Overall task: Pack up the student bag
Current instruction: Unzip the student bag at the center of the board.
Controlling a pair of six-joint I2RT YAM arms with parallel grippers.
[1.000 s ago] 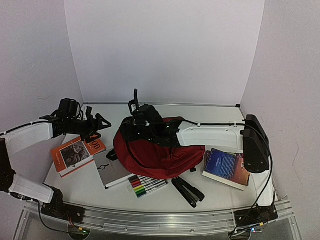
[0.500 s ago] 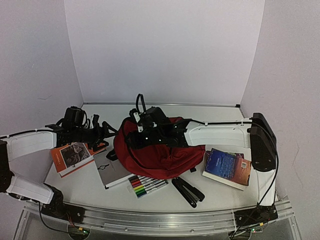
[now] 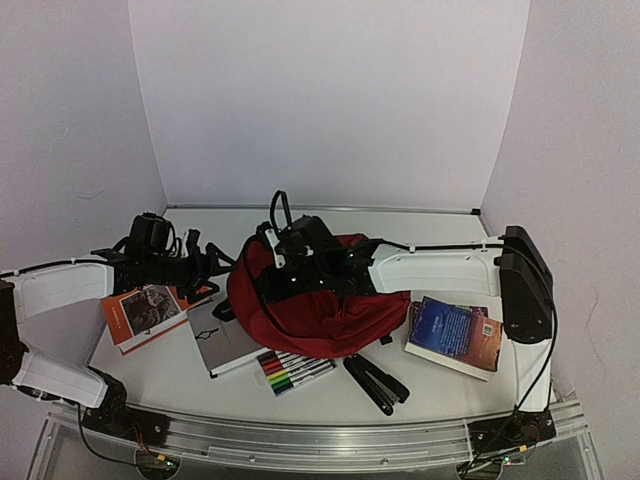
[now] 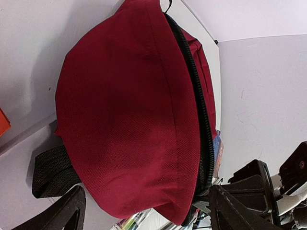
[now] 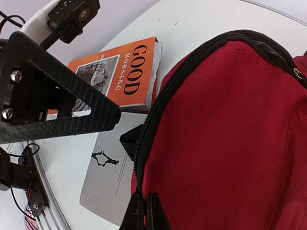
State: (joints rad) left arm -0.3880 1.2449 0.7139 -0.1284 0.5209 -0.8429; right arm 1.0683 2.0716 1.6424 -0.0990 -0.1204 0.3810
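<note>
- The student bag (image 3: 318, 302) lies in the middle of the table (image 3: 440, 385). It slumps on its side, with its zippered rim turned to the left.
- The right gripper (image 3: 276, 266) reaches across the bag to that left rim. In the right wrist view its fingers (image 5: 154, 213) are pressed together right on the black zipper line (image 5: 158, 103). We judge they are pinching the rim or a pull, but we cannot tell which.
- The left gripper (image 3: 207, 262) hovers just left of the bag with its fingers spread wide and nothing between them. In the left wrist view the bag (image 4: 129, 120) fills the space straight ahead of them.
- The zipper's long axis runs near to far along the bag's left edge, so it lies crosswise to the left arm's reach and to a pull by the right.
- The orange book (image 3: 148, 306) and the grey notebook (image 3: 226, 340) lie under and beside the left arm. That makes it the nearer arm for loading them, once the right one has opened the mouth.
- The markers (image 3: 296, 372), the stapler (image 3: 376, 383) and the blue book (image 3: 455, 335) lie on the near and right sides.
</note>
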